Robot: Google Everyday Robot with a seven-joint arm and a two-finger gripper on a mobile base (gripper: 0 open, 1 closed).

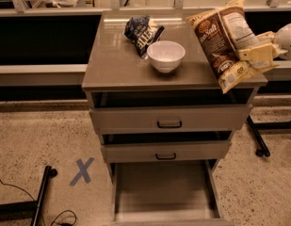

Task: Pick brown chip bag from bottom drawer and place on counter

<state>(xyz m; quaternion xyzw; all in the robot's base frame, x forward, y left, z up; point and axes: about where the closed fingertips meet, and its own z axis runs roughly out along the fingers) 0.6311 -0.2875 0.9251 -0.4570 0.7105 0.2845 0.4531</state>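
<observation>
The cream two-finger gripper [256,55] grips the crinkly dark brown chip bag [219,37], tilted over the glossy grey-brown counter [117,65] edge; just left of the bag sits a white bowl [166,55].

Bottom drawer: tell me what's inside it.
The bottom drawer shows only its bare grey floor; its back part is hidden under the middle drawer. The brown chip bag is up over the counter, gripped by the claw.
</observation>
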